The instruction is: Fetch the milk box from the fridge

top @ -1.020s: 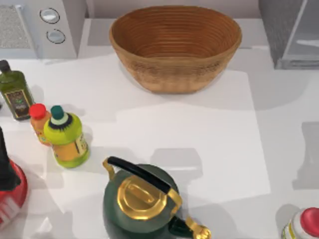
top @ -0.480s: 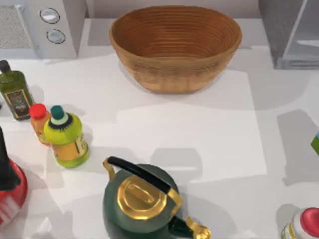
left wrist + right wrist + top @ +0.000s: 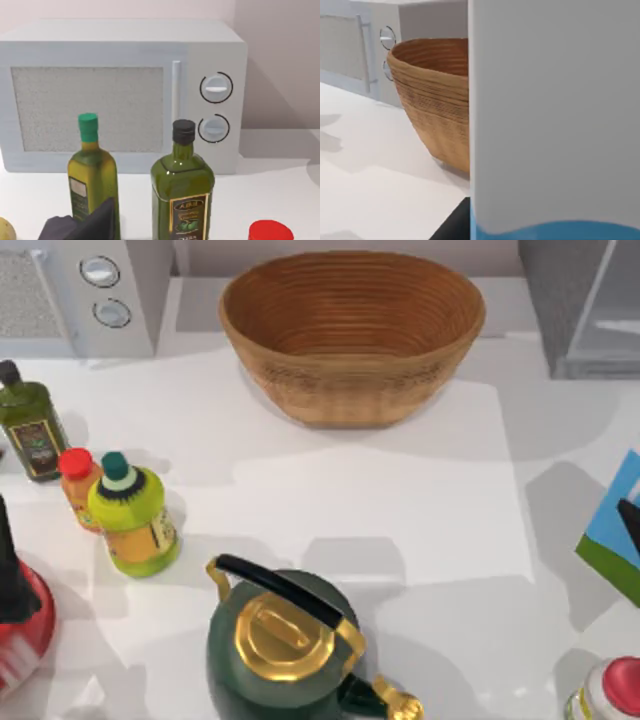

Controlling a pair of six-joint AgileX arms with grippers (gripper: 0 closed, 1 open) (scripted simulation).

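The milk box point(image 3: 615, 535) comes into the top view at the right edge, tilted, with its blue body and green base band showing. My right gripper point(image 3: 631, 523) is shut on it, one dark finger lying across the blue face. In the right wrist view the carton's white side point(image 3: 555, 110) stands very close, with a blue edge below and a dark finger point(image 3: 451, 226) beside it. The fridge point(image 3: 580, 305) stands at the back right corner, behind the carton. A dark part of my left gripper point(image 3: 82, 225) hangs low in front of two oil bottles.
A woven basket point(image 3: 352, 332) sits at the back centre, a light-grey microwave point(image 3: 85, 295) at the back left. Oil bottle point(image 3: 28, 420), orange bottle point(image 3: 78, 485) and yellow-green bottle point(image 3: 132, 520) line the left. A green kettle point(image 3: 285, 645) stands in front.
The milk box has moved in from the right edge toward the table's middle, from out of view to a corner and now a large part. Nothing else has shifted.
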